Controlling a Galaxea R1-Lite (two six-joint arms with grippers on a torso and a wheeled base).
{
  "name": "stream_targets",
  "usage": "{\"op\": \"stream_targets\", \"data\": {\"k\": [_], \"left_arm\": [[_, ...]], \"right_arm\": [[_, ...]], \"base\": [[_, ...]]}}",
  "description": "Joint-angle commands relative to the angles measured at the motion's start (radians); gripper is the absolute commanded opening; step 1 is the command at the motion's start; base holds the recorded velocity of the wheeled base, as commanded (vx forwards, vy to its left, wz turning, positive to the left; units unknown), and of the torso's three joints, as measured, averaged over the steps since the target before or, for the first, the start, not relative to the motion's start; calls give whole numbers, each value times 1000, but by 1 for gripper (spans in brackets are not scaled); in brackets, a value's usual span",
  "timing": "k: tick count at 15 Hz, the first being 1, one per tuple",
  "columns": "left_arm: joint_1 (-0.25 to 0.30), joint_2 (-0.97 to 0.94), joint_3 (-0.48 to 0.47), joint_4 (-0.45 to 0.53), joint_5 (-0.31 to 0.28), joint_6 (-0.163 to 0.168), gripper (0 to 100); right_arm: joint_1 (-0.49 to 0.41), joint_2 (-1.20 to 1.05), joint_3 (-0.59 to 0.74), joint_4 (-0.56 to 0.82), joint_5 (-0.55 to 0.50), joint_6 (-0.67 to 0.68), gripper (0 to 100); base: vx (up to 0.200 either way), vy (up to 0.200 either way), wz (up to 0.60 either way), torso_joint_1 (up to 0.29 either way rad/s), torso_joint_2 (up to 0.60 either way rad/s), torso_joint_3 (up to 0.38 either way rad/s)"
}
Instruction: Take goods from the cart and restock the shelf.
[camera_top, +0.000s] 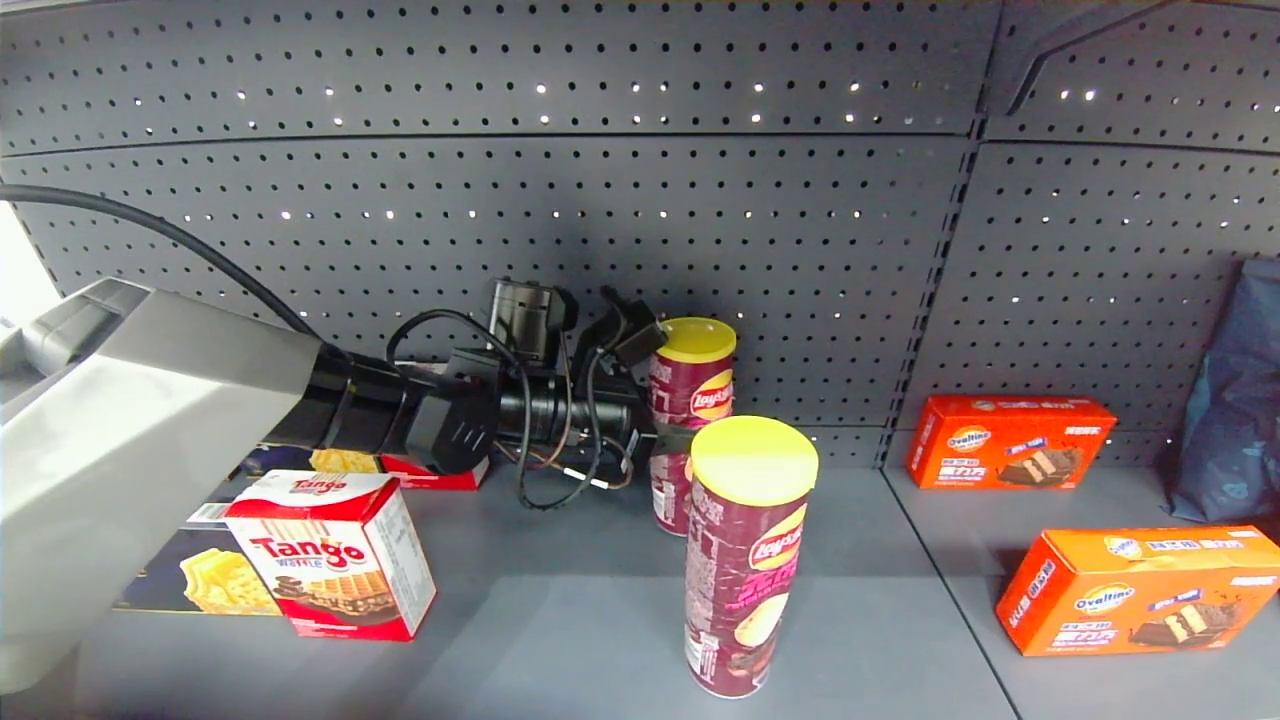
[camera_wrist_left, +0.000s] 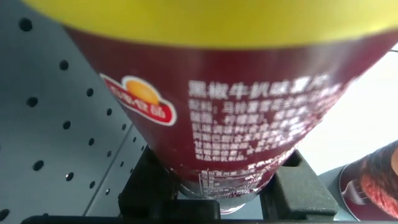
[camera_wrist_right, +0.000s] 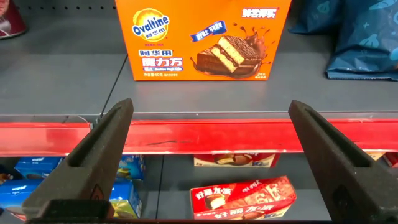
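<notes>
**Head view.** Your left hand (camera_top: 652, 395) lies across the shelf (camera_top: 560, 630), clamped round the rear can (camera_top: 695, 385). That can stands upright just before the pegboard (camera_top: 700, 200), behind the front can (camera_top: 748, 560). The step in hand reads as placing this can. Its base appears to meet the shelf, though the front can hides part of it.

**Left wrist view.** The rear can (camera_wrist_left: 236, 106) sits between the fingers (camera_wrist_left: 297, 190), both pressed against its wall.

**Right wrist view.** Your right hand (camera_wrist_right: 211, 162) is spread wide and holds nothing. It is level with the shelf's red edge rail (camera_wrist_right: 205, 134), with an orange box (camera_wrist_right: 202, 37) beyond.

**Next move.** Part the left fingers fully before retreating. Then draw straight back, keeping clear of the front can and the wafer box (camera_top: 335, 555), since a brush could topple either can.
</notes>
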Motion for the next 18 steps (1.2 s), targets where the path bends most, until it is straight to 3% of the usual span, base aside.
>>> {"op": "stream_targets", "data": {"k": [1, 7, 8, 14, 18], "left_arm": [[-5, 9, 1, -11, 1, 0, 0], [-10, 9, 26, -14, 4, 42, 0], [-10, 9, 26, -14, 4, 42, 100], [-8, -14, 47, -65, 7, 40, 100], [4, -126, 178, -89, 25, 42, 100]], "right_arm": [[0, 1, 0, 0, 0, -1, 100], [0, 1, 0, 0, 0, -1, 100], [0, 1, 0, 0, 0, -1, 100], [0, 1, 0, 0, 0, -1, 100], [0, 3, 0, 0, 0, -1, 100]], "base": [[0, 0, 0, 0, 0, 0], [0, 0, 0, 0, 0, 0], [0, 0, 0, 0, 0, 0], [0, 0, 0, 0, 0, 0], [0, 0, 0, 0, 0, 0]]}}
